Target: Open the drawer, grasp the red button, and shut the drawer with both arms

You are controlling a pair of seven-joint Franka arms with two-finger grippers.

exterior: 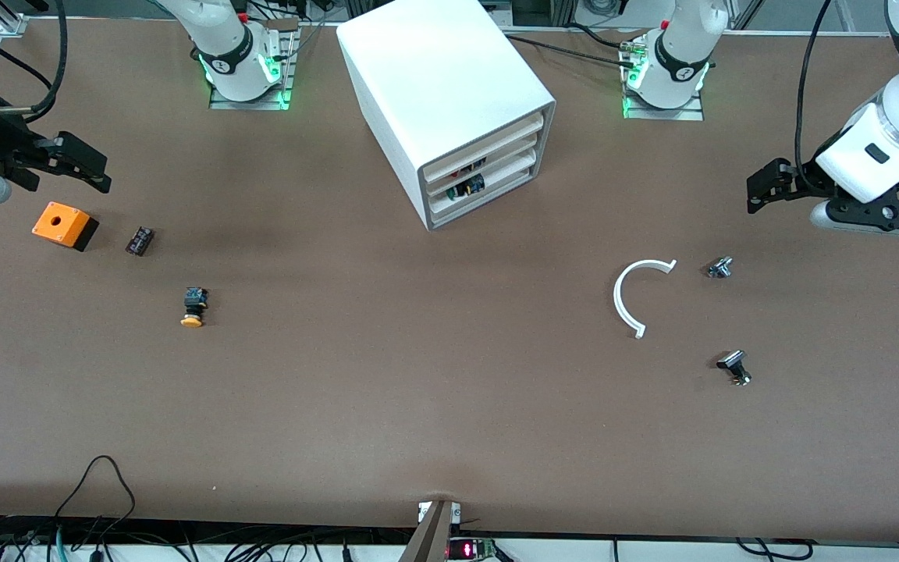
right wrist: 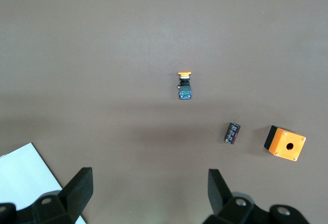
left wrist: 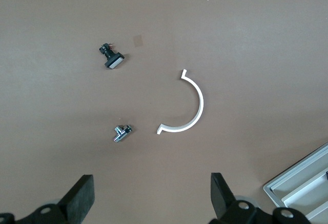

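The white cabinet (exterior: 449, 94) stands between the two arm bases, all three drawers pushed in. The drawer (exterior: 496, 165) is the middle one. A red-and-black bit (exterior: 471, 166) shows in the gap just above its front; I cannot tell whether it is the button. My left gripper (exterior: 755, 193) hangs open over the left arm's end of the table, nothing between its fingers (left wrist: 82, 196). My right gripper (exterior: 94, 168) hangs open over the right arm's end, above the orange box (exterior: 65, 225). A cabinet corner (left wrist: 302, 183) shows in the left wrist view, and the cabinet's white top (right wrist: 25, 172) in the right wrist view.
Toward the right arm's end lie the orange box (right wrist: 285, 143), a small black cylinder (exterior: 140, 240) and a yellow-capped button (exterior: 193, 307). Toward the left arm's end lie a white half ring (exterior: 630, 297), a metal part (exterior: 719, 268) and a black part (exterior: 734, 367).
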